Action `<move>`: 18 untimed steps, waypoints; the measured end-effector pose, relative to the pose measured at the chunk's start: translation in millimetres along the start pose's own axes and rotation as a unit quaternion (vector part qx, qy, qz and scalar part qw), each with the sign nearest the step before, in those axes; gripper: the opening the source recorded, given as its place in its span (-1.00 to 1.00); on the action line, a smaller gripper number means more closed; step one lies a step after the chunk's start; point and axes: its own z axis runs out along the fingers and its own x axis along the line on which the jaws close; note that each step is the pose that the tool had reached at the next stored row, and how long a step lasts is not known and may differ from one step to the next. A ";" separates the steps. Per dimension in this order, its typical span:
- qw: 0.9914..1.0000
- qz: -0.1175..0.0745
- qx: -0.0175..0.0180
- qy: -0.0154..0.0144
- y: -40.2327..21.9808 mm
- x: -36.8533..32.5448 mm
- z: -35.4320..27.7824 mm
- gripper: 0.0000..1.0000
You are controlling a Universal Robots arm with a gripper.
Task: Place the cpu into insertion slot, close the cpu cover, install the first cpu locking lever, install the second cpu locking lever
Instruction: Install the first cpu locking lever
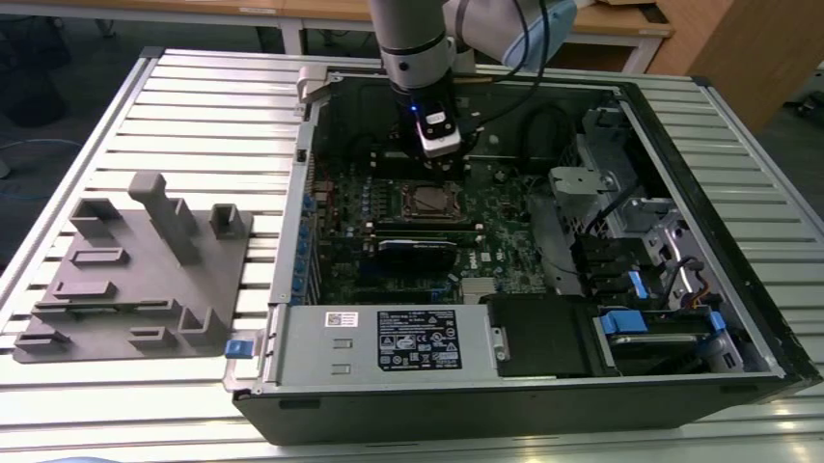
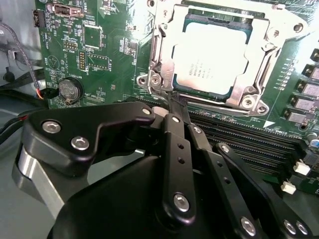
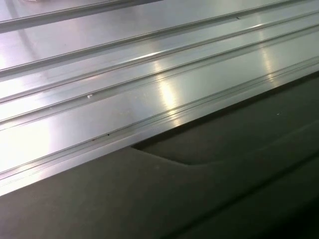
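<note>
Memory slots (image 2: 249, 137) and case wall (image 1: 299, 193) crowd the insertion slot (image 2: 209, 55).

The cpu (image 2: 210, 59) is sitting flat in the insertion slot (image 2: 238, 90), dull silver-grey square top facing up with some small print along one edge. The cpu cover (image 2: 162, 50) looks closed down over it, a thin silvery frame with its cut-out middle framing the chip's lid and its corners lying on the socket. From the exterior view, the socket (image 1: 426, 200) is a small silver-rimmed square on the green board, in the middle of the open case.
</note>
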 end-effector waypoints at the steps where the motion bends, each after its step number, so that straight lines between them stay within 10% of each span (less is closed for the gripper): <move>1: 1.000 0.000 0.000 0.000 0.0 0.0 0.0 -0.79; 18: 1.000 0.000 0.000 0.000 1.7 -3.1 1.9 -0.79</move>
